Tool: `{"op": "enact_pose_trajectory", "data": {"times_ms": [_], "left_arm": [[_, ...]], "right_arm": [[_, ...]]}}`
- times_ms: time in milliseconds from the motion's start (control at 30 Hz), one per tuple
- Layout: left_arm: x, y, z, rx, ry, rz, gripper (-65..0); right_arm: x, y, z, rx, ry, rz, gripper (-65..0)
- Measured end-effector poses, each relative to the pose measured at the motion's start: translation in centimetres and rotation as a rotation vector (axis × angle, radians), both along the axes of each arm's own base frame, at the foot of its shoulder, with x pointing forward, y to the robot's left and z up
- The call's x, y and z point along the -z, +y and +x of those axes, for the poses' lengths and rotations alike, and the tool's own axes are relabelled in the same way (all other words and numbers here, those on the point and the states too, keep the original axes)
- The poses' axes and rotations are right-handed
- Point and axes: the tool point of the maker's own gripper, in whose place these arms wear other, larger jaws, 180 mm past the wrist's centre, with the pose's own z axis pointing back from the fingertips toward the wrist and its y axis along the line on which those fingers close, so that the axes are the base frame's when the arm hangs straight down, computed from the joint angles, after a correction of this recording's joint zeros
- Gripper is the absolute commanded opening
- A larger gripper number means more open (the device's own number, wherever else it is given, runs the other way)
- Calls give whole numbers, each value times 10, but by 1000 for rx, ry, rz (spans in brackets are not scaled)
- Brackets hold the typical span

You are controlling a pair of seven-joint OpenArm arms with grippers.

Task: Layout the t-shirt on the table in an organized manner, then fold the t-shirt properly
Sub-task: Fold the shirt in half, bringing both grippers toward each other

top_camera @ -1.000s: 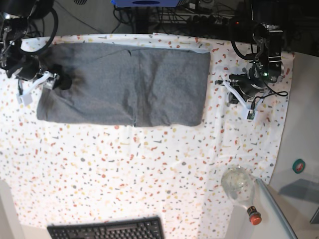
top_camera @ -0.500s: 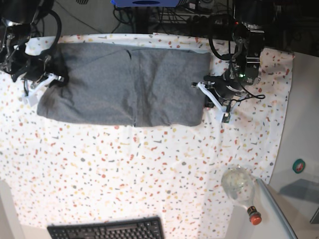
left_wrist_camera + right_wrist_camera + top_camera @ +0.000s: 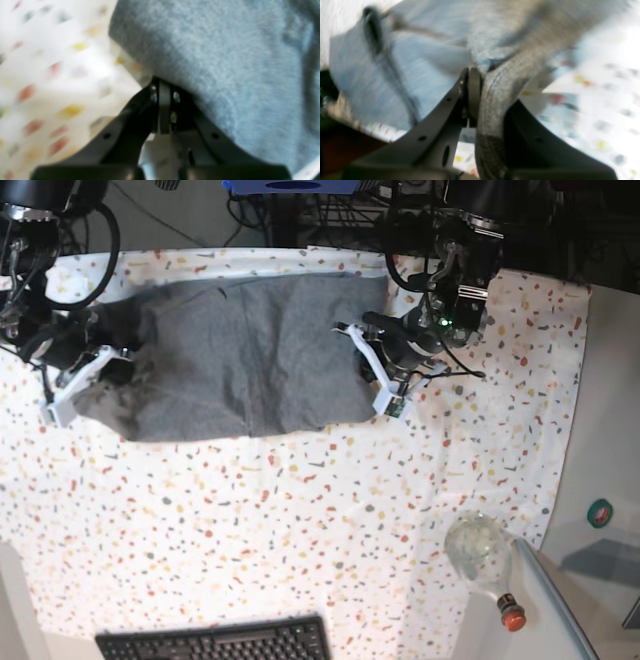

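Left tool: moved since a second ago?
Yes. In the base view the left tool has swept toward the picture's left, away from the table's right edge, and now sits over the t-shirt's right edge.

Grey t-shirt (image 3: 250, 355) folded into a broad band on the speckled table (image 3: 300, 520).
It lies along the table's far edge, rumpled at both ends.

The grey t-shirt (image 3: 240, 360) lay on the speckled bench (image 3: 300, 520), a claw at each end; a bottle (image 3: 482, 560) and keyboard (image 3: 215, 640) sat nearby.
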Motion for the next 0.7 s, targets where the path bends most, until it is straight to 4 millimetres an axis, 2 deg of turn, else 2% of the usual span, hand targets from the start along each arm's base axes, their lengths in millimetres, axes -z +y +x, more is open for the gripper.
{"op": "enact_pose_trajectory", "data": {"times_ms": [100,200,400,633,700], "left_arm": [[-2,-16,3,23,0,-19,-650],[0,-10,9,-32,-2,16,-650],[-3,-20,12,-4,-11,13,-650],[-2,-19,11,-5,-9,17,-650],[-2,-19,11,-4,-8,18,-650]], "right_arm": [[-16,31,-1,-56,-30,12,-650],[-26,55,-2,-104,-39,6,-650],[-43,106,-6,-173,-44,50,-650],[-40,141,-19,-197,17,81,-650],[-42,147,-16,-186,-7,91,-650]]}}
